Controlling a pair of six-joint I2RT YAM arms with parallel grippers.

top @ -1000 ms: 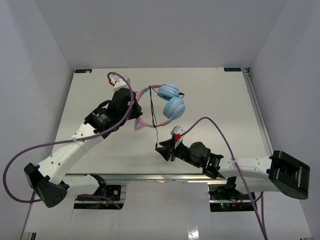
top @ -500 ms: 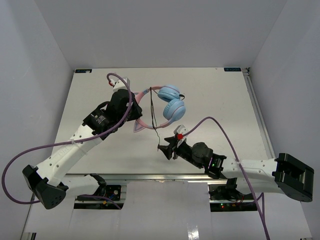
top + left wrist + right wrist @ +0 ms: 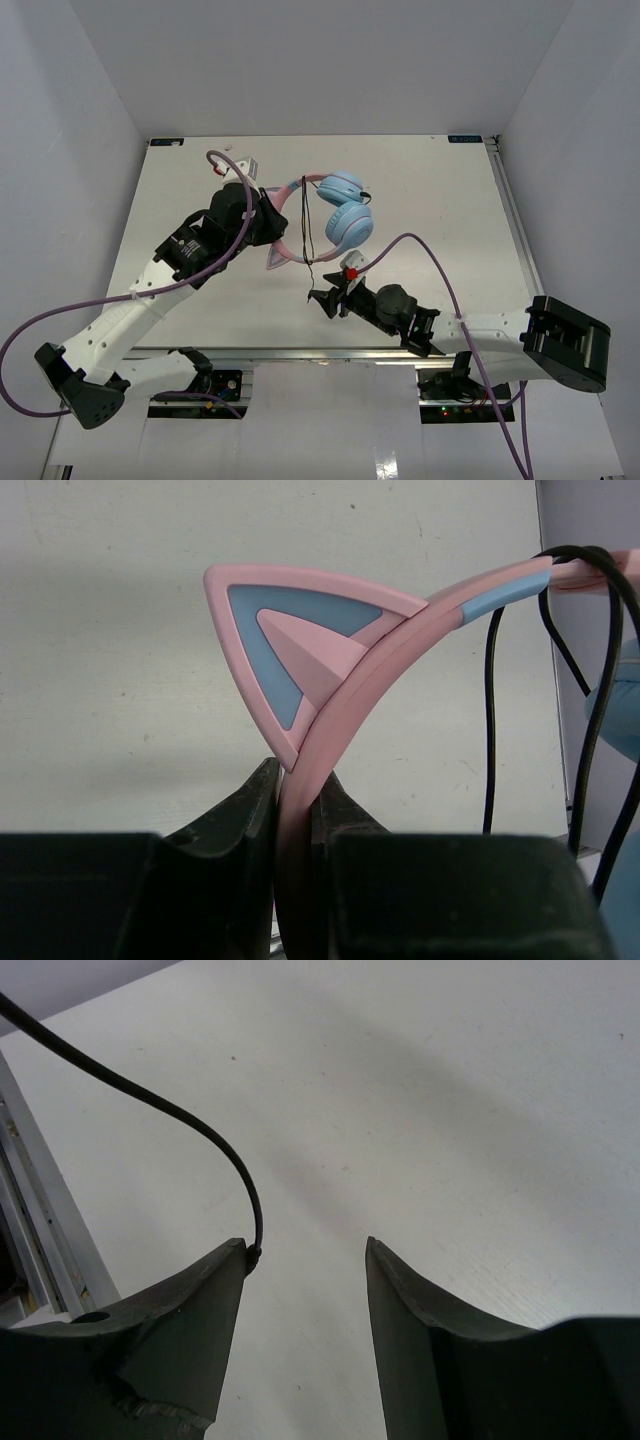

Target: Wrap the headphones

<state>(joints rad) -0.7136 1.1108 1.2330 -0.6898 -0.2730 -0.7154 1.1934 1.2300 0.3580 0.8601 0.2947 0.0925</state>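
Headphones [image 3: 340, 205]: headband clamped in left end effector [image 3: 297, 780]. Black cable [image 3: 180, 1120] draped over headband, its end touching one finger of the gaping right end effector [image 3: 305, 1245]. White counter [image 3: 440, 190]; purple cables [image 3: 404, 237] arc nearby.

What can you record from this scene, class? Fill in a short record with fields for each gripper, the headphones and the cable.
left gripper: shut on the pink headband, just below a cat ear
right gripper: open, cable end touching one fingertip
headphones: light-blue ear cups side by side, over the far half of the table
cable: thin, black, looped over the headband, trailing to the right gripper
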